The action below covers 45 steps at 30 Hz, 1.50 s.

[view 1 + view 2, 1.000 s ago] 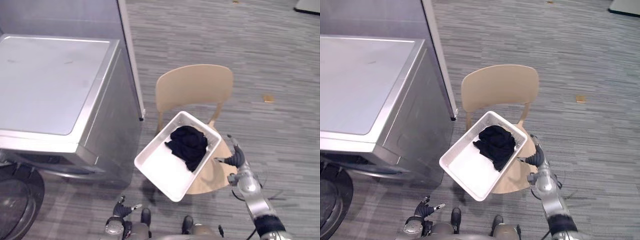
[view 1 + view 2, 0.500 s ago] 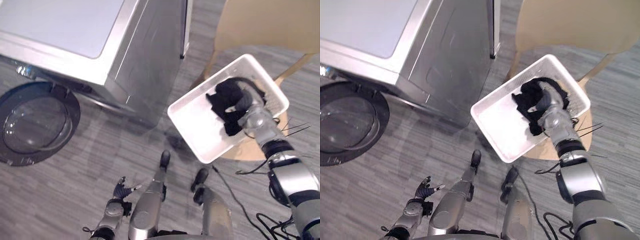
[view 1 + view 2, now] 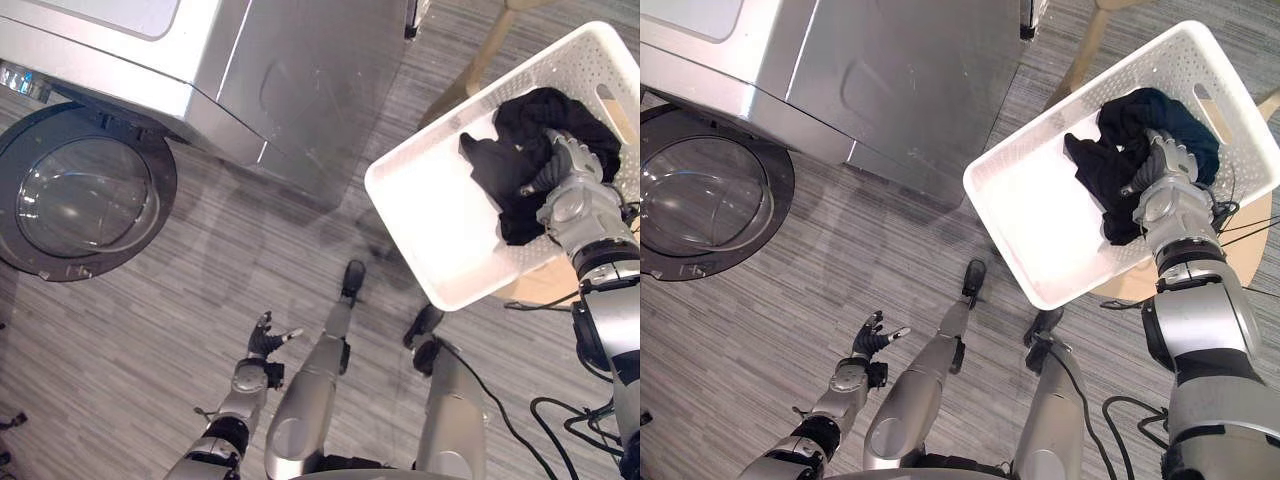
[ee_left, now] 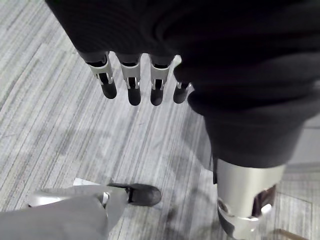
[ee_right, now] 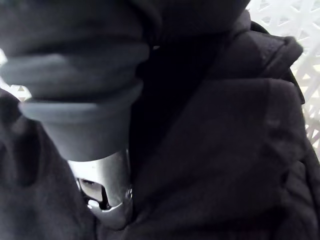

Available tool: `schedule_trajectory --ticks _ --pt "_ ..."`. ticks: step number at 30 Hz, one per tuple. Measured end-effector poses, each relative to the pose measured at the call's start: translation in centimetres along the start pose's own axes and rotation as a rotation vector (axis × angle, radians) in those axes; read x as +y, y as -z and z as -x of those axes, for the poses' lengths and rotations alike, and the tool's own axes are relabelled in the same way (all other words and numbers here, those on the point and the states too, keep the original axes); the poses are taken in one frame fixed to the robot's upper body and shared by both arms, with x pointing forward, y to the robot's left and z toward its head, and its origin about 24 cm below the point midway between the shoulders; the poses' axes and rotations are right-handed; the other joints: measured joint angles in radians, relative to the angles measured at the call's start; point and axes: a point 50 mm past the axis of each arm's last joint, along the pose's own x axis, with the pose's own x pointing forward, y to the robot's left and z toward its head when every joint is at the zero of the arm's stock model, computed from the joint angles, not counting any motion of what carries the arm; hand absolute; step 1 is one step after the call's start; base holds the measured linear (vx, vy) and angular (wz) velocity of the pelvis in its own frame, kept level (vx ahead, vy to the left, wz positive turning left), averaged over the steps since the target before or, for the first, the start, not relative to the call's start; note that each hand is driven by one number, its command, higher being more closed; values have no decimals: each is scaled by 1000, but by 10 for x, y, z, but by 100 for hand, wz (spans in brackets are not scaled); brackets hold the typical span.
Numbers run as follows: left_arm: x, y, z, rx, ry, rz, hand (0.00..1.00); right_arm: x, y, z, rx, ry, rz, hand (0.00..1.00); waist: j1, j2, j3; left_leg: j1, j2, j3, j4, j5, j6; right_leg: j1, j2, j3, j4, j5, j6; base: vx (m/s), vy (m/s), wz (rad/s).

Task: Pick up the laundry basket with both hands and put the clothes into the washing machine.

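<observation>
A white perforated laundry basket rests tilted on a wooden chair to my right. A heap of black clothes lies in its far end. My right hand is inside the basket on top of the clothes, its fingers curled into the cloth; the right wrist view has its thumb pressed against the dark cloth. My left hand hangs low over the floor, open, with straight fingers and nothing in it, far from the basket.
The silver washing machine stands at the upper left, its round glass door at the front. Grey striped floor lies between the machine and me. A chair leg rises by the machine's corner.
The camera has tipped down and come closer. My right hand went from the basket's outer rim into the basket and onto the black clothes. The left hand stayed low.
</observation>
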Motion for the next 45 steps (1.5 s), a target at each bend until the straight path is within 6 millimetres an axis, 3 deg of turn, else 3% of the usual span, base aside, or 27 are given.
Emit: schedule_trajectory --ticks 4,11,15,18,21,24,26,29,33,35,36,39,42,43,45 --pt "-7 -3 -1 -6 15 12 0 -16 -8 -3 -33 49 -30 100 0 0 0 -15 2 2 -1 2 -4 -27 -4 3 23 -14 -8 -25 -81 1" --pt "-10 -15 -5 -36 22 14 0 -5 -21 -2 -46 29 -184 100 -7 0 0 8 5 15 0 16 -13 -11 2 22 18 -15 -10 -4 -63 -6" --pt "-8 -13 -5 -27 15 11 0 10 -26 1 -17 2 -338 100 -8 0 0 59 22 18 0 16 -13 58 31 26 -38 10 -13 -13 -47 -15" --pt "-6 -13 -6 -28 10 10 0 9 -33 4 -42 43 -518 100 -15 -1 0 89 38 19 -1 13 -15 105 57 27 -92 33 -13 -31 -30 -12" --pt "-2 -8 -5 -10 -4 10 0 5 -47 11 -93 108 -752 100 -42 -3 1 129 45 27 -1 12 -17 156 71 28 -117 46 -8 -22 -26 -6" --pt "9 1 -2 19 -39 24 0 15 -64 28 -182 118 -952 100 -49 -22 -8 187 57 53 -2 -15 0 212 89 50 -148 51 -5 -15 -22 -25" --pt "21 21 6 78 -65 8 0 42 -79 50 -232 51 -1102 100 -67 -60 -49 210 66 67 -2 -29 -1 241 104 58 -178 57 -2 42 -37 -20" --pt "21 41 17 145 -65 -17 0 79 -78 84 -211 -38 -1284 100 -70 -97 -113 247 73 84 -1 -36 -10 296 121 65 -231 77 0 101 -37 -13" --pt "23 62 29 205 -68 -43 0 106 -92 130 -236 -183 -1535 100 -85 -121 -184 310 71 109 -1 -55 -35 375 127 83 -290 92 12 84 -22 -13" --pt "25 71 35 234 -75 -43 0 107 -104 146 -293 -232 -1612 100 -89 -124 -208 336 78 130 -1 -73 -25 402 141 102 -321 106 11 53 -13 -39" --pt "27 79 39 264 -79 -49 0 104 -117 157 -358 -268 -1664 100 -86 -129 -218 360 88 161 -2 -91 -1 418 154 132 -339 118 11 7 -6 -62" --pt "29 88 45 302 -79 -59 0 92 -131 179 -487 -297 -1725 100 -91 -151 -231 390 91 188 -1 -105 -4 421 156 169 -313 115 13 -8 -9 -41" --pt "29 83 42 280 -70 -86 0 87 -121 191 -513 -259 -1751 100 -120 -155 -232 390 83 117 5 -109 -1 410 156 280 -182 63 44 -56 -49 83" --pt "35 80 40 262 -82 -99 0 86 -117 197 -516 -244 -1747 100 -120 -174 -242 367 73 66 31 -109 2 393 152 338 -75 -8 51 -26 -112 111" --pt "40 78 38 252 -95 -106 0 85 -119 203 -538 -253 -1740 100 -120 -191 -252 329 63 12 77 -99 -1 371 149 384 95 -69 53 -44 -245 123"
